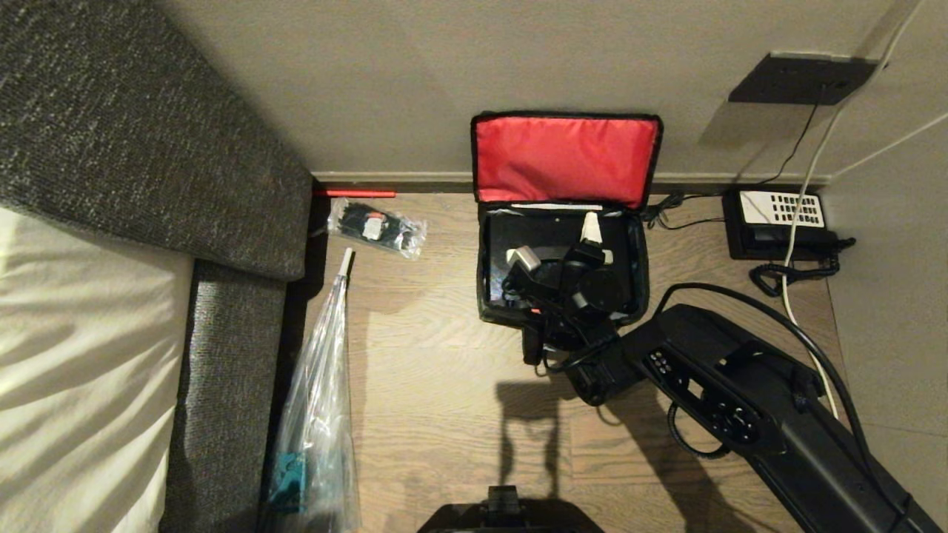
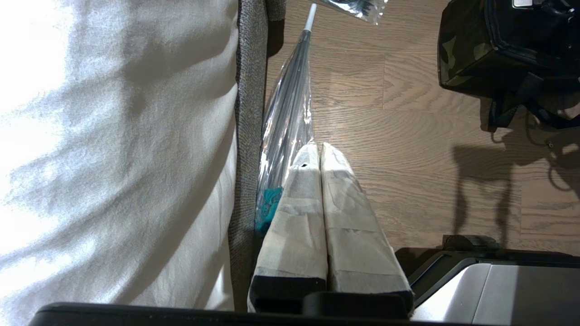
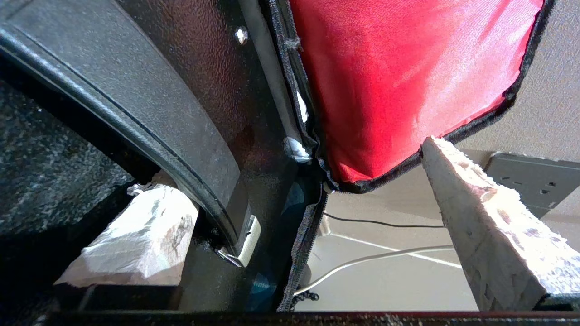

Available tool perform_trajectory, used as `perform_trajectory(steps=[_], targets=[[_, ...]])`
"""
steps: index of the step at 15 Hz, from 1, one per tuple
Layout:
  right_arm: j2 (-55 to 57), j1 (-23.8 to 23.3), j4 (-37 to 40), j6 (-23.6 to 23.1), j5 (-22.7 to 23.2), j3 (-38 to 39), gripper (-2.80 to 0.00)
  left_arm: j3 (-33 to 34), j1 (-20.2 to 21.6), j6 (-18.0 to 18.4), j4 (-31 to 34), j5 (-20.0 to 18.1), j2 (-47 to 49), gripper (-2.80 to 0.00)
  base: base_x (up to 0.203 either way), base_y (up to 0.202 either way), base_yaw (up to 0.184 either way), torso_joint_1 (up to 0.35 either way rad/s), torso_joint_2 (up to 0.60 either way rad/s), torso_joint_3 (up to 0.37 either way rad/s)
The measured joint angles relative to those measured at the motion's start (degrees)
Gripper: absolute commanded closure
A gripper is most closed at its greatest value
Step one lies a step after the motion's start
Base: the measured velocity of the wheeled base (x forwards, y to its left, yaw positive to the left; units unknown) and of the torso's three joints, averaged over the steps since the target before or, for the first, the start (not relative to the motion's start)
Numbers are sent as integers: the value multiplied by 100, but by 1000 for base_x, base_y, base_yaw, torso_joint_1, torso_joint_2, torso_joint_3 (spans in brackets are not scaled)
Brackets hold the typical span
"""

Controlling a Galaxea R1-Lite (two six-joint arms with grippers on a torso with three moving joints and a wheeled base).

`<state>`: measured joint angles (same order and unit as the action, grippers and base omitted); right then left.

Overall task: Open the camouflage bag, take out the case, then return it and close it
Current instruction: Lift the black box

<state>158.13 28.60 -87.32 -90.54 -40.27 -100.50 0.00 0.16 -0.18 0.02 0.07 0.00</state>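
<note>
- The bed (image 1: 81, 355), with its pale sheet and dark grey fabric frame, fills the robot's left side.
- The wooden floor (image 1: 429, 355) runs from the bed to the beige wall (image 1: 415, 81).
- The right arm (image 1: 748, 407) reaches in from the lower right toward the bag.
- The camouflage bag (image 1: 490, 296) stands open on the floor against the wall, its red-lined lid (image 1: 566, 159) leaning upright on the wall.
- The case (image 1: 529, 233) lies inside the bag, black and filling most of the opening; its bar handle (image 3: 149, 117) has a silver-white end.
- The right gripper (image 1: 559, 244) hangs over the case inside the bag, its taped fingers (image 3: 480, 226) spread wide. One finger sits beside the handle, the other stands out near the lid's edge; nothing is held.
- The left gripper (image 2: 317, 154) is parked high beside the bed, its taped fingers pressed together and empty.
- A clear plastic-wrapped umbrella (image 1: 326, 385) lies along the bed frame.
- A black telephone (image 1: 781, 222) with a white keypad sits right of the bag.
- A small clear packet (image 1: 378, 226) lies left of the bag, near the wall.
</note>
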Motion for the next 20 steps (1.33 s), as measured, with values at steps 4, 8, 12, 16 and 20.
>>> perform_trajectory(steps=[4,8,12,16,20], targets=[[38,-13,48,-5,6,-35,0,0,0,3,-2,0,0,0,0,0,0,0,0,0],[71,-22,74,36,2,-19,0,0,0,2,-2,0,0,0,0,0,0,0,0,0],[93,-13,65,33,-5,-29,0,0,0,2,-2,0,0,0,0,0,0,0,0,0],[97,-13,33,44,-11,-25,0,0,0,5,-2,-2,0,0,0,0,0,0,0,0],[60,-11,32,20,-16,-44,0,0,0,2,-2,0,0,0,0,0,0,0,0,0]])
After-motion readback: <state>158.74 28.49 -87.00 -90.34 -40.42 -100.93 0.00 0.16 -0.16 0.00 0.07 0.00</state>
